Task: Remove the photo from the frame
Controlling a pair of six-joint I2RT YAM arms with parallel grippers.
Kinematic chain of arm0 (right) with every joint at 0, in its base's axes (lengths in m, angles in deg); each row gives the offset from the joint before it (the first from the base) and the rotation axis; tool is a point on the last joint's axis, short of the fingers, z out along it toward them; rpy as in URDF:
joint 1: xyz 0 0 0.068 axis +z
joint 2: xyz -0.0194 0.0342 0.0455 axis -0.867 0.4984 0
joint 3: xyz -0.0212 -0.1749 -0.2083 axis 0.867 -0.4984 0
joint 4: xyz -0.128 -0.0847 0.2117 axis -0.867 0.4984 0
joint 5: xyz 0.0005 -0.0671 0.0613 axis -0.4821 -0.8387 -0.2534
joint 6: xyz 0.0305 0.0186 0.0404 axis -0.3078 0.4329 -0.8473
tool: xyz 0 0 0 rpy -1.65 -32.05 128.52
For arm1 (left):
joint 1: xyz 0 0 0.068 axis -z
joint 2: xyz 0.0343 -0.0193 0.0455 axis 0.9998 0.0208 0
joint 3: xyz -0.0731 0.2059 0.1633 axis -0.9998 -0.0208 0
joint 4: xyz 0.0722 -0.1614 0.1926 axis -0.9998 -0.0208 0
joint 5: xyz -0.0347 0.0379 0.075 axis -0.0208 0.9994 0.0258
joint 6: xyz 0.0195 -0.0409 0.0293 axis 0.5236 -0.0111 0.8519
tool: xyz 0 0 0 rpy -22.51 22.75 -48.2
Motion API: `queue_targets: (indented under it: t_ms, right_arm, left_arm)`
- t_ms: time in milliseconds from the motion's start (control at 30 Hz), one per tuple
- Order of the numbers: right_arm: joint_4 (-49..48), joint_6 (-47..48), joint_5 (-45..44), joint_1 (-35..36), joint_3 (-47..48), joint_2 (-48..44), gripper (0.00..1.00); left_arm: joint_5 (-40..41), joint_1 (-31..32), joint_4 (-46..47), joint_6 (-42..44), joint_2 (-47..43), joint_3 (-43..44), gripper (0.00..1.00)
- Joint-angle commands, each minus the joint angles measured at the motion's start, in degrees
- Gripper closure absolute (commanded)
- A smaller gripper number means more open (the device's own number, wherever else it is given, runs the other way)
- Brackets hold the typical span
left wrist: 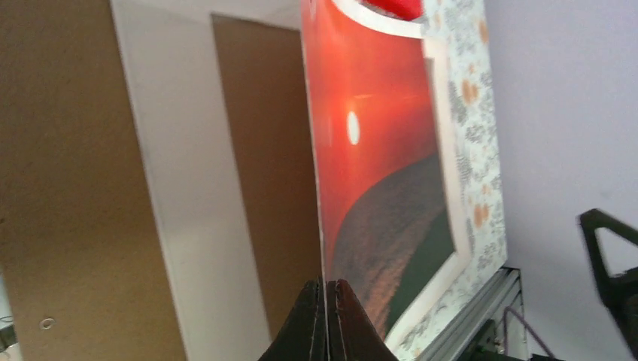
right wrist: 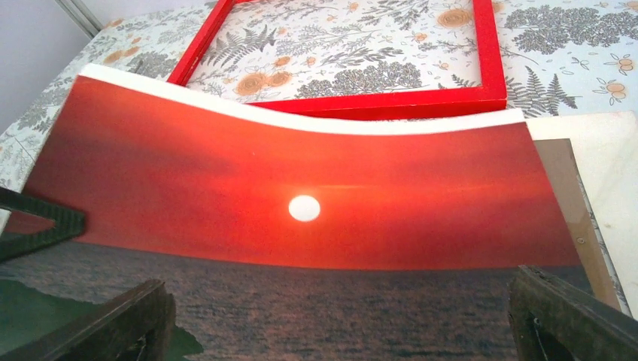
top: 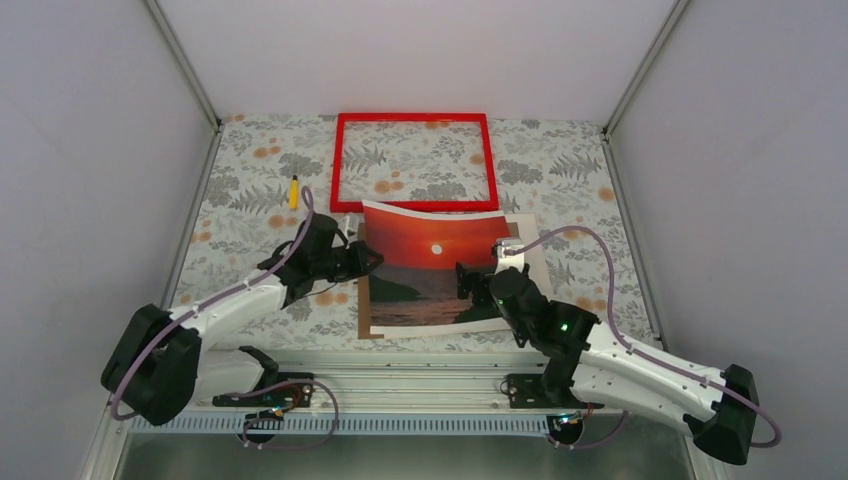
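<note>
My left gripper [top: 366, 262] is pinched shut on the left edge of the photo [top: 430, 262], which is out of the frame [top: 415, 119] and bends up above the backing board [right wrist: 575, 203]. The right gripper [top: 474, 283] stands wide open, holding nothing. I should lift slowly, without creasing the print, and lay it flat on the board

We note plain pale grey walls [top: 420, 50] on three sides, joined by slim aluminium posts [top: 185, 60] at the far corners. A floral tablecloth [top: 560, 160], grey ferns and orange blooms, lies flat below. Light even and soft.
</note>
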Motion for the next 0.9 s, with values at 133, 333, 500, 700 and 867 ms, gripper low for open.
queue_targets:
  t_ms: [133, 333, 500, 700, 867]
  right_arm:
    - [-2.4, -0.7, -0.6, 0.3, -1.4, 1.5, 0.0]
    - [-3.7, -0.5, -0.4, 0.3, -1.3, 3.9, 0.0]
    - [-4.5, -0.1, -0.1, 0.3, -0.9, 6.1, 0.0]
    - [-7.2, 2.8, 0.2, 0.1, 0.3, 10.5, 0.0]
    - [-9.0, 6.2, 4.0, -3.3, 3.6, 16.3, 0.0]
  left_arm:
    - [-2.2, -2.1, 6.0, 3.8, 6.8, -4.3, 0.98]
    - [-1.4, -3.6, 7.0, 6.2, 10.2, -4.4, 0.97]
    - [-0.9, -5.4, 5.2, 8.9, 12.2, -3.2, 0.85]
    - [3.1, -6.4, 1.3, 11.2, 12.0, -2.1, 0.61]
    - [7.6, -7.3, -3.0, 12.0, 8.6, -1.6, 0.35]
